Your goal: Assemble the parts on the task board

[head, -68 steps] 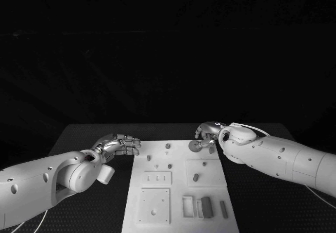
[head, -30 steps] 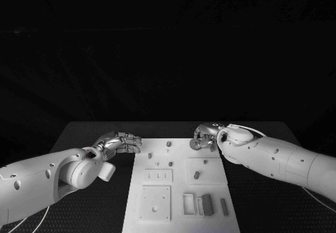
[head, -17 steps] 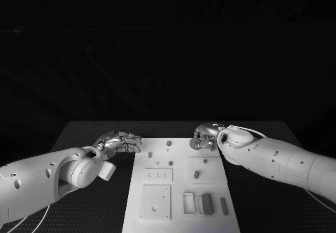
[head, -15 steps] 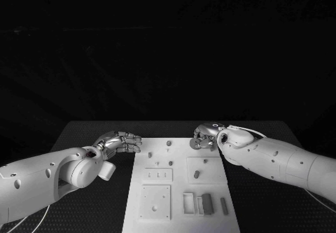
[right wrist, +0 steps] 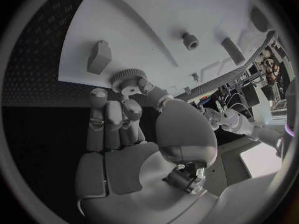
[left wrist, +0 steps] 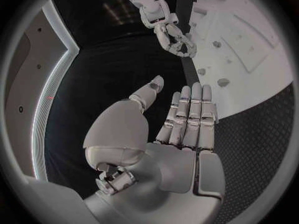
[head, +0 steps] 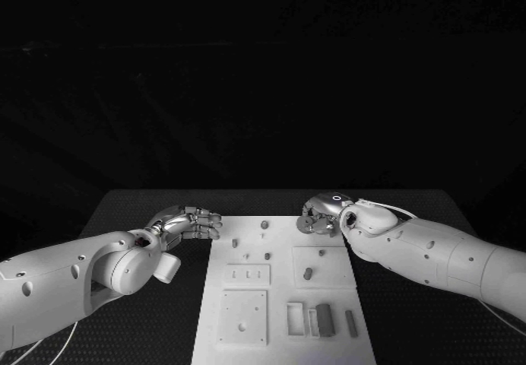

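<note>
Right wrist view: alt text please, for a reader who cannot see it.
The right robot hand pinches a small round knurled part between its fingertips, just above the edge of the white task board. Several more small parts stand on the board beyond it.

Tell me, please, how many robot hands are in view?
2: the left hand, empty, beside the task board's far left edge; the right hand at its far right corner, holding a round ridged part.
</note>
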You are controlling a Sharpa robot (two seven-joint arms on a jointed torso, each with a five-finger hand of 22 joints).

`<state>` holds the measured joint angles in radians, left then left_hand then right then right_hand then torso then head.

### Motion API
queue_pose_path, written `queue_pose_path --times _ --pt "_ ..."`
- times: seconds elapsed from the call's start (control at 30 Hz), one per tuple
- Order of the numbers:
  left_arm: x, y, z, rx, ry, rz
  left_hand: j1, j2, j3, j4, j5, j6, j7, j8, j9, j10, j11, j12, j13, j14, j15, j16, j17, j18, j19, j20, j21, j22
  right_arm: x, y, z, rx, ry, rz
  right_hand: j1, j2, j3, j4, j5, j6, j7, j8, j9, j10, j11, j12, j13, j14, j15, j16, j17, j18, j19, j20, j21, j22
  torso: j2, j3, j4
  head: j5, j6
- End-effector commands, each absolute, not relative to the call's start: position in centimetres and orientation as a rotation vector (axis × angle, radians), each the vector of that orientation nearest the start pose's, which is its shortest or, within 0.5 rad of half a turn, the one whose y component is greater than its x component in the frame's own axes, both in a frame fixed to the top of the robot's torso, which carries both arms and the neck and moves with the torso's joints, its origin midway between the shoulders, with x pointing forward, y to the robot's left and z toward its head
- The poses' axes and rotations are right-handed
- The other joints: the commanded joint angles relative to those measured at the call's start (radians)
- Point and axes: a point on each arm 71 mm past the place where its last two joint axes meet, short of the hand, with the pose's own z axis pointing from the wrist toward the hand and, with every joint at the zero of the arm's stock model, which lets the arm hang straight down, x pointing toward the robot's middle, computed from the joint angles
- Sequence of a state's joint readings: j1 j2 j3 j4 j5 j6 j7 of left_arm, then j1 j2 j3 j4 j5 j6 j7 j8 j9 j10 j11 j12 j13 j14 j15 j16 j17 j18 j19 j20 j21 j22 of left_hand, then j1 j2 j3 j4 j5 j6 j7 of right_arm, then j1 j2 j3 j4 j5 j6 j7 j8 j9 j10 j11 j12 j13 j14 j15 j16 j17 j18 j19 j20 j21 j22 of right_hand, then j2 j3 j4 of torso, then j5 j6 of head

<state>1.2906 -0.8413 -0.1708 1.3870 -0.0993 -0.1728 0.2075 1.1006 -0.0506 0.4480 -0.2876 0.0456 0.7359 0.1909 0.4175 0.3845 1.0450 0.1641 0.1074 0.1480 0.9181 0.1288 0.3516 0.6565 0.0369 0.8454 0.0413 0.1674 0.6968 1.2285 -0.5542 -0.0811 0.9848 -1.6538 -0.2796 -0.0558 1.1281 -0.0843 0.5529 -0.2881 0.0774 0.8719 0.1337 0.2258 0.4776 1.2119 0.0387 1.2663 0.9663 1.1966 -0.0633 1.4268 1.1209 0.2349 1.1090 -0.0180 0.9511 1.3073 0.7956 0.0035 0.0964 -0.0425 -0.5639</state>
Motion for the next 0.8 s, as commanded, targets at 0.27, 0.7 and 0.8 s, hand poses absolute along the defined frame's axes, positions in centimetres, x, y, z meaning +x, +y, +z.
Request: queue_pose_path --times 0.27,0.7,0.8 --pt "50.9 24.3 -19.8 -1.038 1.695 -1.365 -0.014 0.001 -0.006 0.001 0.004 -0.007 0.022 -0.005 -0.001 0.004 0.003 -0.004 0.002 0.001 0.002 -0.005 0.002 -0.012 0.001 -0.009 -0.005 -0.001 56.4 -20.9 -22.7 -0.347 1.677 0.29 -0.031 0.032 0.013 0.003 0.003 0.078 -0.009 0.043 0.035 0.006 -0.026 0.006 -0.001 0.01 -0.028 0.007 0.004 0.027 0.004 0.002 0.008 0.017 0.0 -0.0001 0.0 0.0 0.0" --pt "50.8 24.4 -19.7 -1.04 1.692 -1.363 -0.014 0.001 -0.006 0.001 0.004 -0.007 0.022 -0.005 -0.001 0.004 0.003 -0.005 0.002 0.001 0.003 -0.006 0.002 -0.012 0.001 -0.009 -0.005 -0.001 55.7 -19.8 -21.3 -0.353 1.551 0.277 -0.034 0.021 0.022 0.002 0.003 0.093 -0.018 0.053 0.047 0.014 -0.035 0.004 -0.005 0.021 -0.037 0.009 0.007 0.027 0.011 -0.003 0.01 0.016 0.0 -0.0006 -0.001 0.002 0.004" --pt "50.8 24.4 -19.7 -1.04 1.692 -1.363 -0.014 0.001 -0.006 0.001 0.004 -0.007 0.022 -0.005 -0.001 0.004 0.003 -0.005 0.002 0.001 0.002 -0.006 0.003 -0.012 0.001 -0.009 -0.006 -0.001 55.6 -19.4 -20.4 -0.343 1.512 0.29 -0.033 0.018 0.024 0.001 0.003 0.095 -0.019 0.054 0.049 0.017 -0.036 0.004 -0.004 0.024 -0.038 0.009 0.008 0.027 0.013 -0.005 0.01 0.016 0.0 -0.0013 -0.0012 0.002 0.004"
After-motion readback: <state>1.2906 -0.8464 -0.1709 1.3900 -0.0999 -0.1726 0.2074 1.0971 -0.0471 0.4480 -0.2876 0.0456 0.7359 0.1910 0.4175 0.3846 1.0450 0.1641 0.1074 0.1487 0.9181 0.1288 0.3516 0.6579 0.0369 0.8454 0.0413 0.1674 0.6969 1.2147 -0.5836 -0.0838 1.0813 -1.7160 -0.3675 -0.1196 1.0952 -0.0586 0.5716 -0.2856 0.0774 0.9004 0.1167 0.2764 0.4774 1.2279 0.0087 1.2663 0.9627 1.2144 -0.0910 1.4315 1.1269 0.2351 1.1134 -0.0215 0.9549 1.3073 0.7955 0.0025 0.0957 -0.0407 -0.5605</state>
